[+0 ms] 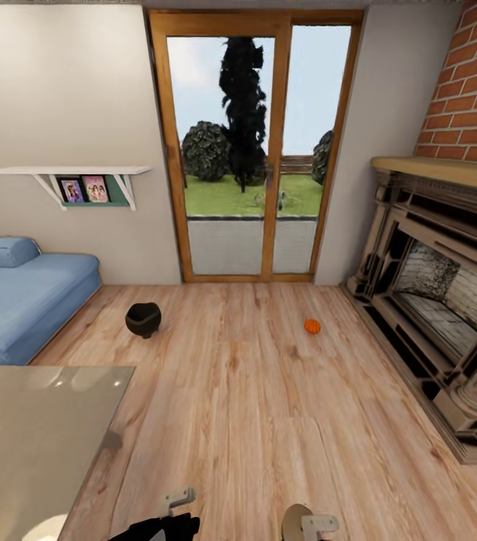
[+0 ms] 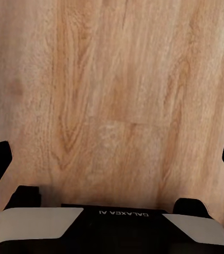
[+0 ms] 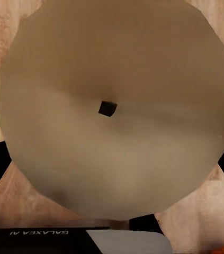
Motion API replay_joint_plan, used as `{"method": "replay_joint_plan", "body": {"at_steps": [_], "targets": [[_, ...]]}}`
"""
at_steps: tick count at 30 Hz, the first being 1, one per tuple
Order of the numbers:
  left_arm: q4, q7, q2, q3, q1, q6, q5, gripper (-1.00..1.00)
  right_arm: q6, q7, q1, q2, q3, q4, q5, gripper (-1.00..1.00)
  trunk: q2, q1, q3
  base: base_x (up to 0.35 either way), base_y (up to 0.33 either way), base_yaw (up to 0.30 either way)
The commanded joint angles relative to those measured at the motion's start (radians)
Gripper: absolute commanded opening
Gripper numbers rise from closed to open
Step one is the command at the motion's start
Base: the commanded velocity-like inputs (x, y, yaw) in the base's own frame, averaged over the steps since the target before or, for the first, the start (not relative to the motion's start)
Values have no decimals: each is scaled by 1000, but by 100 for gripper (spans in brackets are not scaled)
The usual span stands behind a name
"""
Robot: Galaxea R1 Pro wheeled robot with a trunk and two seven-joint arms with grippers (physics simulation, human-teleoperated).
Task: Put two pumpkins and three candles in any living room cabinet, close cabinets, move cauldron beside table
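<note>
Cauldron sits on the wood floor near the blue sofa, with one pumpkin well apart toward the fireplace. Left tool is spread wide with nothing in it. Right tool straddles a round tan thing, can't tell if it's gripping.

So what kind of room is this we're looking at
Most likely a living room: a blue sofa at one side, a brick fireplace at the other, a glossy low table on a wood-plank floor, and a glass door to a garden.

Bright, even daylight; soft renders
</note>
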State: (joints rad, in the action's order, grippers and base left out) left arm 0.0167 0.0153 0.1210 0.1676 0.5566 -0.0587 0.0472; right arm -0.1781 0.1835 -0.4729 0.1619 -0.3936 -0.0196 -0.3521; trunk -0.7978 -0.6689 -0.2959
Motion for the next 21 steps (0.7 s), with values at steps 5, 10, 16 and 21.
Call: {"method": "replay_joint_plan", "body": {"at_steps": [5, 10, 16, 21], "targets": [[2, 5, -1, 4, 0, -6, 5, 100, -5, 3, -1, 0, -10, -2, -8, -100, -1, 0, -1, -325, 95, 0], [2, 11, -6, 4, 0, -8, 5, 100, -4, 2, -1, -3, -9, -2, -7, -100, -1, 0, -1, -325, 86, 0], [2, 10, -15, 3, -85, -19, 3, 100, -4, 3, -1, -8, -7, -1, -6, -100, -1, 0, -1, -325, 25, 0], [2, 8, -26, 3, -109, -18, 2, 100, -4, 3, -1, -11, -7, 0, -5, -100, -1, 0, -1, -326, 3, 0]]}}
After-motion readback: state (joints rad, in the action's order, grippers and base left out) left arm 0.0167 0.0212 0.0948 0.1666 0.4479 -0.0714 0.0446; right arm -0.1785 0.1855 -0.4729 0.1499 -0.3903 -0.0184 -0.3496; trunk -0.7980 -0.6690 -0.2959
